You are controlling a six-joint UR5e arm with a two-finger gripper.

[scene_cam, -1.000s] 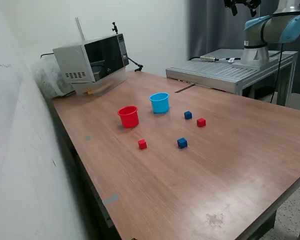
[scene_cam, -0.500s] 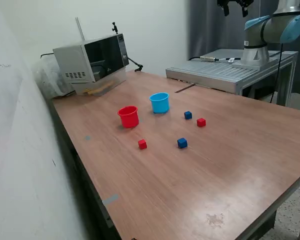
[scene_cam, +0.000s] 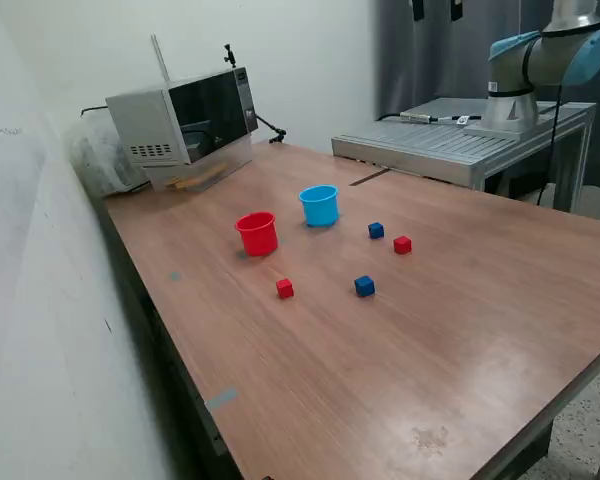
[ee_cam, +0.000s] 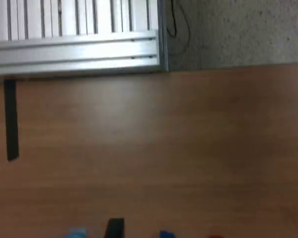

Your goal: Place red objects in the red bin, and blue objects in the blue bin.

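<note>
**Cups and cubes on the table, gripper high at the frame's top edge**

Upper left of the exterior view: microwave (scene_cam: 185,122) at the far corner of the wooden table (scene_cam: 460,330). Left of centre: red cup (scene_cam: 257,233), upright. Below and just to its right: red cube (scene_cam: 284,288), apart from the cup. Centre: light-blue cup (scene_cam: 319,205), upright, near the red cup but not touching. Right of it: blue cube (scene_cam: 376,230), then second red cube (scene_cam: 402,244) close beside. Lower, between the two red cubes: second blue cube (scene_cam: 364,286). All four cubes loose on the tabletop, outside both cups. Top edge, right of centre: only the two fingertips of the gripper (scene_cam: 435,10) in frame, well apart, nothing between them. Upper right: arm base (scene_cam: 525,70) on a metal stand (scene_cam: 460,140).
</note>
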